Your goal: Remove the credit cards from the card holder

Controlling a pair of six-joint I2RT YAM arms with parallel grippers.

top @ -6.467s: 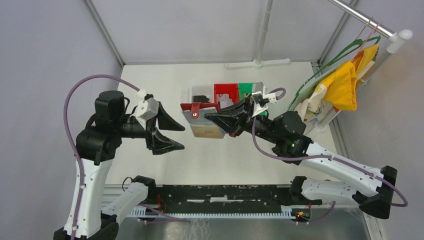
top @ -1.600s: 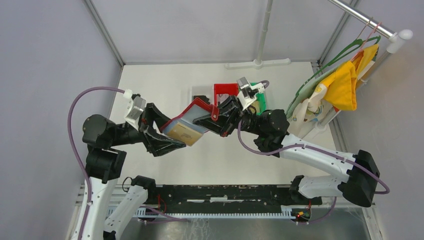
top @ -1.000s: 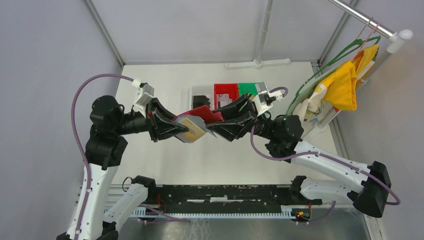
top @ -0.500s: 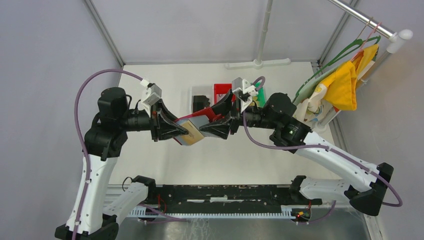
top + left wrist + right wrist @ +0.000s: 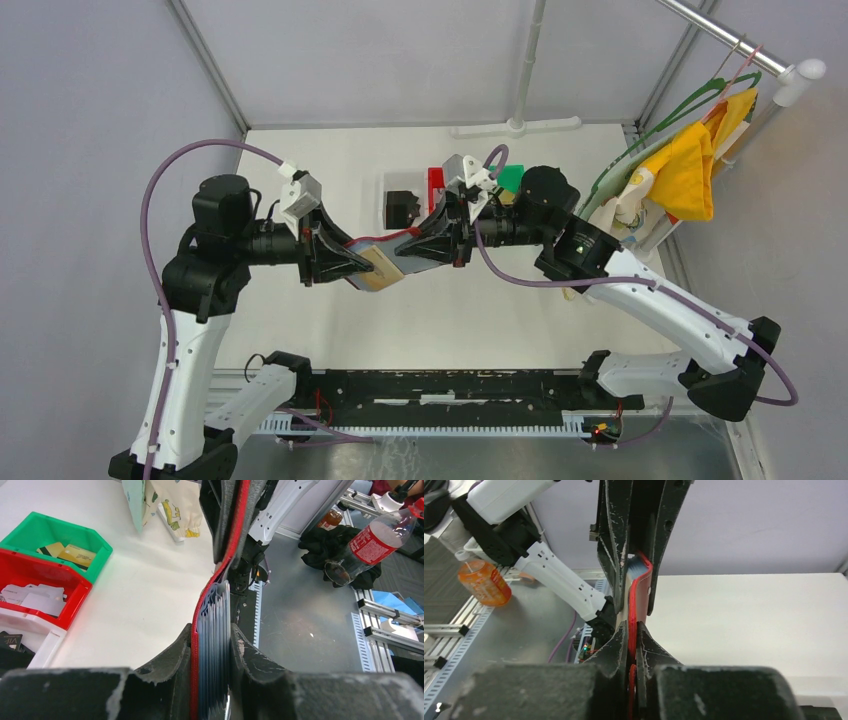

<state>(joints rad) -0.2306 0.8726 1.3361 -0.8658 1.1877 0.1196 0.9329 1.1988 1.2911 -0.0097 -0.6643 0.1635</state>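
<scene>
Seen from above, the card holder (image 5: 398, 256) hangs over the middle of the bench (image 5: 330, 170), with the left claw (image 5: 352, 268) clamped on it from 9 o'clock and the right claw (image 5: 428, 246) from 3 o'clock. The left wrist view shows that claw squeezed narrow around the holder's thick half, where a tight stack of cards (image 5: 216, 630) points toward 12 o'clock; they look thin, stiff and slick, so they are probably best pinched by an exposed edge. The right wrist view shows the other claw nearly closed on the soft red flap, which looks light and bends easily.
</scene>
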